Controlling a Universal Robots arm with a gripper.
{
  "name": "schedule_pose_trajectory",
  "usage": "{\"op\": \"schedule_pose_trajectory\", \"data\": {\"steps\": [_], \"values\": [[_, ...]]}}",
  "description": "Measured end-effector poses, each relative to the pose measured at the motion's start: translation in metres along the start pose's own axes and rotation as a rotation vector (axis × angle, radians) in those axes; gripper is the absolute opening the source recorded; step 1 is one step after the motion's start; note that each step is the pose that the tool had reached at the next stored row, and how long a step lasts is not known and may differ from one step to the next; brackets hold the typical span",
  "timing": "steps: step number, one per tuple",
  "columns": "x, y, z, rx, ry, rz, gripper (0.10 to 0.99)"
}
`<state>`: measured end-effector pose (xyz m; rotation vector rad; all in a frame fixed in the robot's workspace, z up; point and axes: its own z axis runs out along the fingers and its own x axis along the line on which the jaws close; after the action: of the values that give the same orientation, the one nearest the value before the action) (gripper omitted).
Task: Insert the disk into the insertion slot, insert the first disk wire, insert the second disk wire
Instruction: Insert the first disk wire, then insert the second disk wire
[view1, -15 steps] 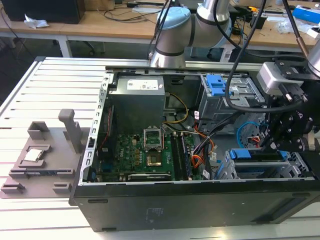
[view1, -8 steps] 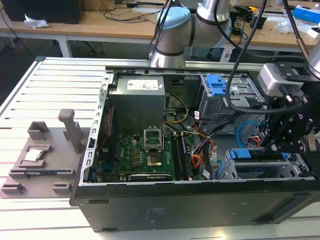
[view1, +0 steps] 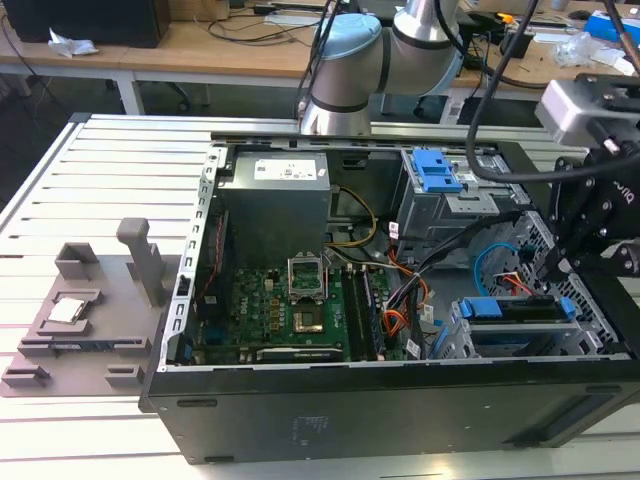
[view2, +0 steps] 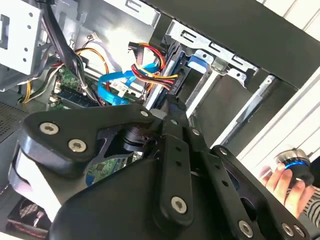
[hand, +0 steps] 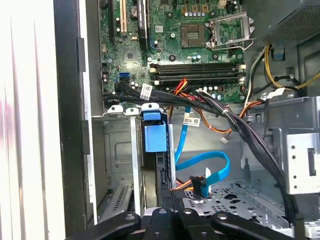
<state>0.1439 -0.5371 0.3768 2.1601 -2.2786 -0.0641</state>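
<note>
Robot's hand (view1: 553, 272) reaches into an open computer case (view1: 350, 420) lying on a slatted desk (view1: 100, 200). Its fingers are drawn together, and nothing can be made out between them. The disk (view1: 505, 306), in its blue carrier, sits inside the slot (view1: 470, 345) at the case's near corner on the exterior view's right, close under the hand. A blue cable (hand: 205, 170) loops beside it. In the second wrist view, a person's fingers (view2: 275, 182) grip a blue-ringed knob (view2: 295, 167) outside the case.

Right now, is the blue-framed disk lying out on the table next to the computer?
No, the disk sits in the insertion slot inside the open computer case.
</note>
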Motion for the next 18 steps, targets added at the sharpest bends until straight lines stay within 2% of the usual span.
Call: {"op": "schedule_pose_trajectory", "data": {"steps": [2,3,18], "values": [[-0.0005,0.0004,-0.0121,0.000,0.0001,0.000,0.106],[-0.0005,0.0004,-0.0129,0.000,-0.0003,0.000,0.106],[-0.0006,0.0004,-0.0134,0.000,0.0000,0.000,0.114]]}}
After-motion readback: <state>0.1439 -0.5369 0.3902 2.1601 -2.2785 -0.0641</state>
